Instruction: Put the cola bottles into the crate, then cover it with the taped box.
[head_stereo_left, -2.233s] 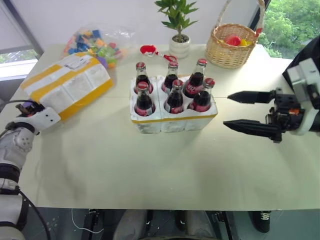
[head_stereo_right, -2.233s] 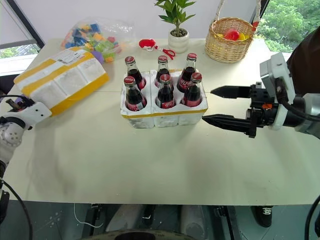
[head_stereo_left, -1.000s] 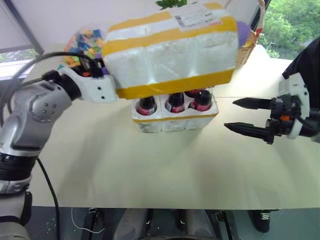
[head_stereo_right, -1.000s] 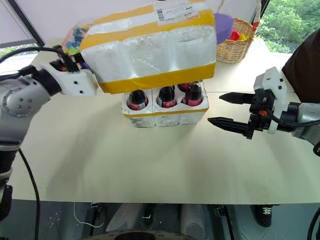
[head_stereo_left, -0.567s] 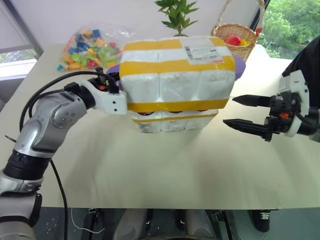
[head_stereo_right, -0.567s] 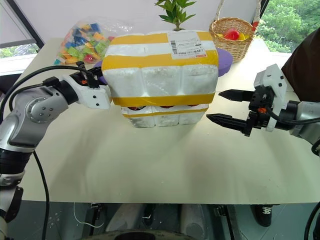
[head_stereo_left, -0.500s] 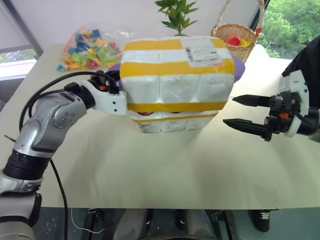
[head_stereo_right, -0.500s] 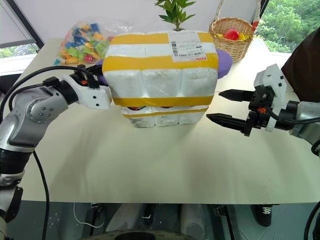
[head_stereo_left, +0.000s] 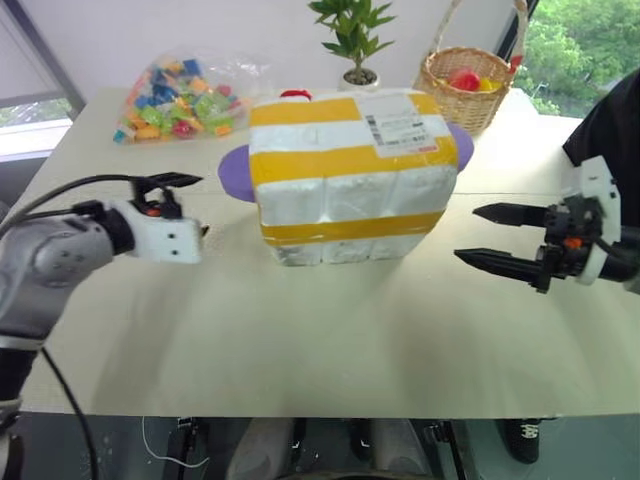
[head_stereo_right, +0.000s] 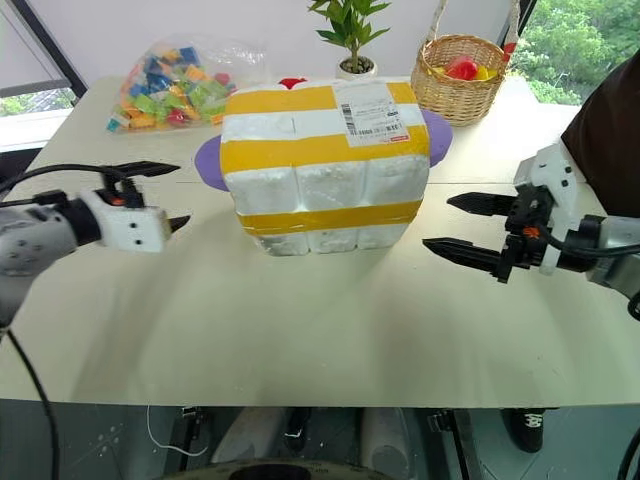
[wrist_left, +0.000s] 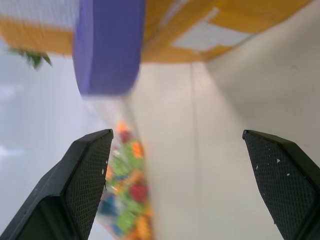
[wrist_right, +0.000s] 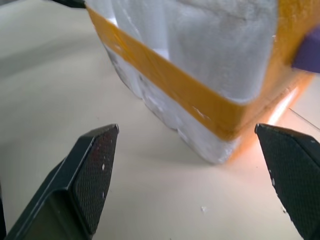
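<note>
now that the left hand (head_stereo_left: 190, 205) has let go and backed off with fingers spread, the yellow-striped white foam taped box (head_stereo_left: 350, 175) sits over the white foam crate (head_stereo_left: 345, 247) mid-desk (head_stereo_left: 300, 350), right hand (head_stereo_left: 480, 235) open beside it, so covering looks done.

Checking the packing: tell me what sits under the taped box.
The taped box sits over the crate, whose white lower edge shows beneath it on the table. The cola bottles are covered, so they cannot be seen.
</note>
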